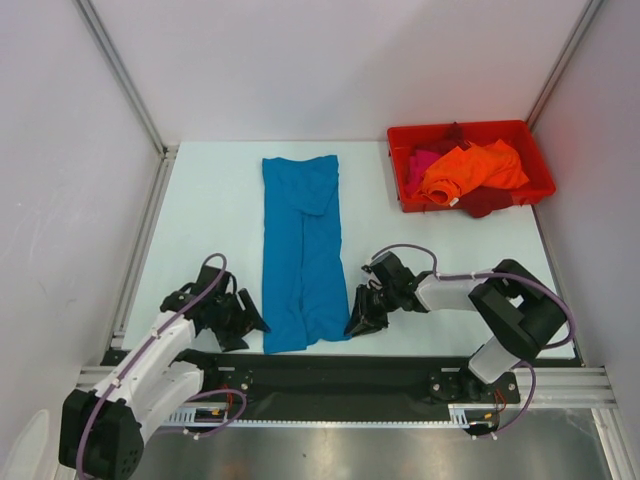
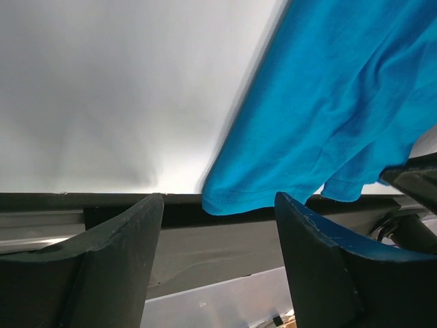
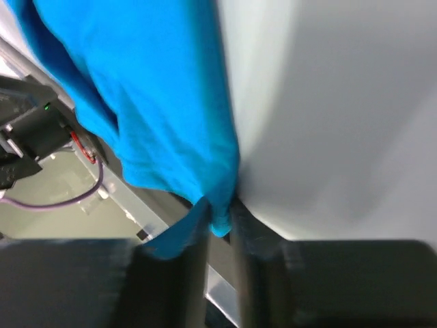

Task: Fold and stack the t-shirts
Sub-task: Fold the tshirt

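Note:
The teal-blue t-shirt [image 1: 300, 250] lies on the white table as a long narrow strip running away from the arms. My left gripper [image 1: 257, 330] sits low by the strip's near left corner. In the left wrist view the left gripper [image 2: 218, 198] stands open, and the t-shirt [image 2: 328, 102] has its hem corner just beyond the fingertips, not between them. My right gripper [image 1: 357, 318] is at the near right corner. The right wrist view shows that gripper [image 3: 220, 212] shut on the corner of the t-shirt [image 3: 150, 89], with a tip of cloth poking out between its fingers.
A red plastic bin [image 1: 465, 127] stands at the back right, holding an orange shirt [image 1: 475, 168], a magenta one [image 1: 420, 165] and a dark red one [image 1: 485, 203]. A black rail [image 1: 330, 370] runs along the table's near edge. Aluminium posts frame the sides.

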Motion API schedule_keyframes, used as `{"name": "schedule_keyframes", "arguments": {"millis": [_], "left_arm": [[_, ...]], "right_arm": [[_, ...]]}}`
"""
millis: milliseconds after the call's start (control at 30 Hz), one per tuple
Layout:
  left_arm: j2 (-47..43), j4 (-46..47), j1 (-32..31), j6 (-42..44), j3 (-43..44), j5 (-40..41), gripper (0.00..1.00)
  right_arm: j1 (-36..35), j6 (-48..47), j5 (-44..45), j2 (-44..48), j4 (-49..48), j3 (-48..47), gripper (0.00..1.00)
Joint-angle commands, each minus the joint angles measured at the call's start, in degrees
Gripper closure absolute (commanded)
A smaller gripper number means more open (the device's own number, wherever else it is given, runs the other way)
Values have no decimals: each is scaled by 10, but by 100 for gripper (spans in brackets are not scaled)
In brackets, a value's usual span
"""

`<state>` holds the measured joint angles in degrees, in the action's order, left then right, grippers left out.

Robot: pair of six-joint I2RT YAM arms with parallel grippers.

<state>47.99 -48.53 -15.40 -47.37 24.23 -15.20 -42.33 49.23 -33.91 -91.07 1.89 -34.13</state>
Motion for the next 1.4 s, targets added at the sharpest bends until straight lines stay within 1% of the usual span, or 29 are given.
{"name": "schedule_keyframes", "arguments": {"millis": [0,33,100,167,300,433,533,633,733,833,867,1100,1167,1233,1267,1333,1367], "left_arm": [[-4,16,-18,-25,5,-8,28],[0,23,-27,-32,2,-11,29],[2,29,-39,-38,2,-8,32],[5,31,-53,-46,3,-4,31],[12,43,-62,-54,-1,-5,31],[27,50,-81,-68,-10,-8,30],[35,43,-91,-79,-14,4,30],[30,31,-94,-96,-21,15,30],[23,22,-96,-112,-29,24,30],[21,35,-97,-123,-43,12,33],[20,34,-99,-126,-45,12,38],[28,59,-111,-141,-58,11,47],[36,70,-113,-142,-56,10,53],[47,80,-117,-142,-56,9,57],[49,84,-118,-143,-56,8,63],[55,96,-118,-142,-56,10,68],[55,100,-119,-141,-57,12,77]], "right_arm": [[4,-24,82,-17,35,11,79],[1,-26,84,-3,41,14,88],[-5,-33,81,12,60,15,95],[-15,-35,61,31,70,18,100],[-27,-32,60,58,86,27,100],[-26,-17,64,74,76,47,100],[-26,-6,60,70,47,63,100],[-27,3,51,52,27,59,100],[-28,3,49,41,21,55,100],[-28,0,47,40,24,54,100],[-27,-2,49,41,24,55,100],[-26,-12,47,39,31,57,100],[-26,-13,47,41,34,54,100],[-26,-14,46,42,39,53,100],[-26,-16,46,42,40,52,100],[-26,-19,47,44,43,50,100],[-25,-21,46,45,47,49,100]]}}
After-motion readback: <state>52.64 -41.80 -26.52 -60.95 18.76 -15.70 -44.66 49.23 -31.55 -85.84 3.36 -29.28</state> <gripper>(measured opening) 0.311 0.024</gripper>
